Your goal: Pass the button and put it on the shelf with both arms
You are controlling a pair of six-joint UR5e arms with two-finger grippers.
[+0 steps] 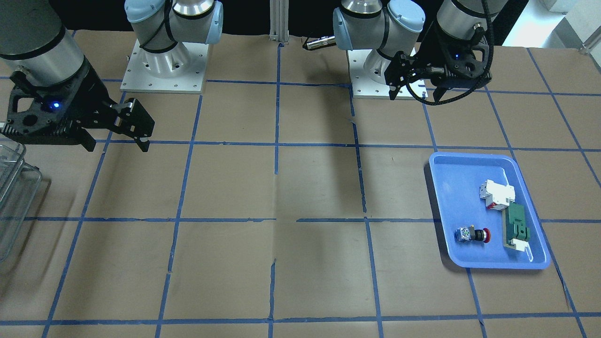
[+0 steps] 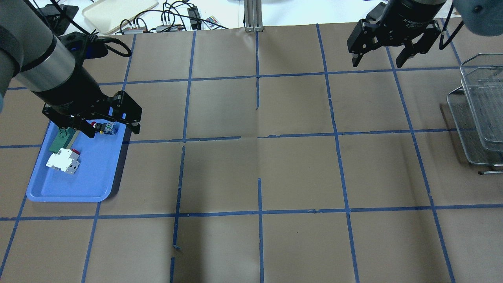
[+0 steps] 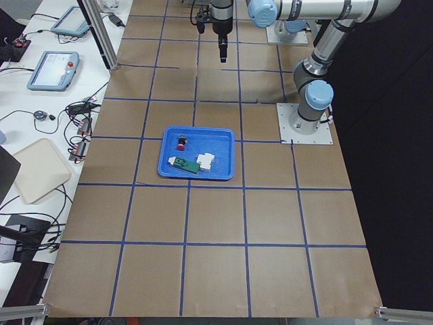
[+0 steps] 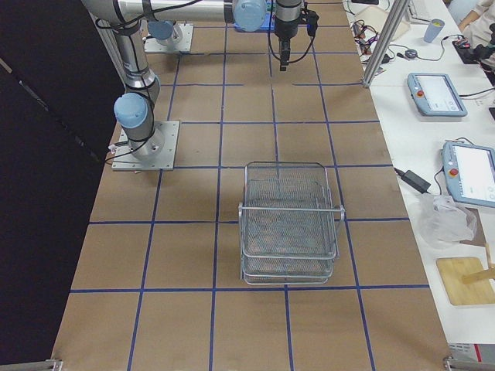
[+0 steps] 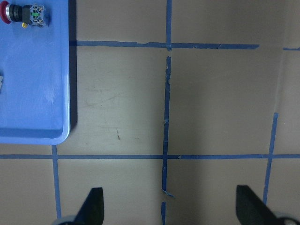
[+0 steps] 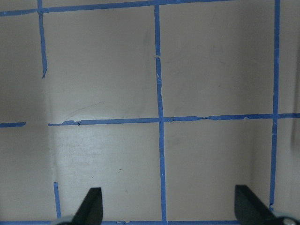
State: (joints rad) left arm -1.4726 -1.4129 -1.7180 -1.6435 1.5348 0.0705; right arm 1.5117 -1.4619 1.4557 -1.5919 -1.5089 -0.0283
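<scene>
The button (image 1: 473, 234), with red head and blue-white end, lies on its side in the blue tray (image 1: 458, 197). It also shows in the overhead view (image 2: 105, 128), the left wrist view (image 5: 23, 14) and the exterior left view (image 3: 180, 144). My left gripper (image 1: 416, 94) (image 2: 112, 130) hangs open and empty high above the tray's edge; its fingers (image 5: 93, 204) frame bare table. My right gripper (image 2: 377, 63) (image 1: 117, 145) is open and empty, apart from the see-through tiered shelf (image 2: 481, 110) (image 4: 290, 224) (image 1: 14, 188).
The tray (image 2: 90, 173) also holds a white-red breaker block (image 1: 496, 193) (image 2: 62, 161) and a green flat part (image 1: 516, 227) (image 2: 63, 137). The table is brown paper with blue tape lines. Cables and a beige tray (image 2: 118, 11) lie beyond the far edge.
</scene>
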